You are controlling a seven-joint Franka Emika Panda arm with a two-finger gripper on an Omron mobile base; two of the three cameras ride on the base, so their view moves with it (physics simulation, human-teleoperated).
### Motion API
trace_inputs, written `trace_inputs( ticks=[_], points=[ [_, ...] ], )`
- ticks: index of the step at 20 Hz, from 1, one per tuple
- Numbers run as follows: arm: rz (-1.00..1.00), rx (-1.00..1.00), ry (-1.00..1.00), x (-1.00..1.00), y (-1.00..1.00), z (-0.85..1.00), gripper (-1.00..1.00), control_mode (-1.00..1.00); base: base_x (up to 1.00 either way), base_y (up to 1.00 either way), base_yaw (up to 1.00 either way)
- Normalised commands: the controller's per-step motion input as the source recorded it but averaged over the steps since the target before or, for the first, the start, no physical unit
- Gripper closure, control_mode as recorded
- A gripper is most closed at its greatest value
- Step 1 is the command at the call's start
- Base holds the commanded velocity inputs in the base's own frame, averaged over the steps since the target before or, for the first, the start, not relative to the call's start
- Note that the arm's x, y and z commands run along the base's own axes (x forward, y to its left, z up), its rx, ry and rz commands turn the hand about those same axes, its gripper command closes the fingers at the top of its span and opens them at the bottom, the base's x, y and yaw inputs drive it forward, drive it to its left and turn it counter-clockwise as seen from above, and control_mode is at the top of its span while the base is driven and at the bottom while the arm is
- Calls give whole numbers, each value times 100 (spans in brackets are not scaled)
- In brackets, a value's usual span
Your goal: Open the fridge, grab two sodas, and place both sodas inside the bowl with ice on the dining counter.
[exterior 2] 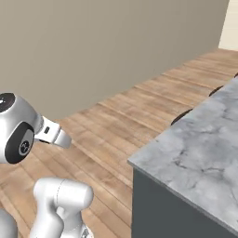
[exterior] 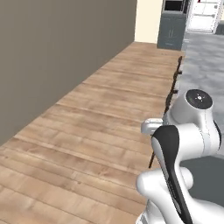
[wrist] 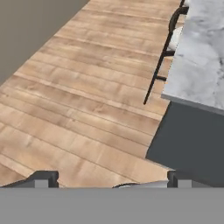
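Observation:
The dining counter [exterior 2: 200, 148] is a light grey marble slab with dark veins on a dark grey base. It runs along my right side [exterior: 203, 65], and in the hand view its near corner [wrist: 199, 52] is at the upper right. My gripper [wrist: 113, 180] is open, with its two dark fingertips [wrist: 41, 179] wide apart over bare wooden floor and nothing between them. It hangs to the left of the counter's corner, clear of it. The fridge is partly in view at the far end; the sodas and the bowl are out of view.
Black stools [exterior: 174, 85] [wrist: 162, 61] stand tucked along the counter's left edge. A plain grey-brown wall [exterior: 52, 57] closes off the left side. Between wall and counter runs a wide strip of wooden floor [exterior: 100, 118]. Dark grey cabinets [exterior: 171, 30] stand at the far end.

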Motion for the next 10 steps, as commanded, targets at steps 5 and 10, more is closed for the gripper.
trace_inputs(
  ticks=[5,10],
  points=[
    [0,0,0,0,0,0,-100,100,99,85,-39],
    [0,0,0,0,0,0,-100,100,100,80,-41]
  ],
)
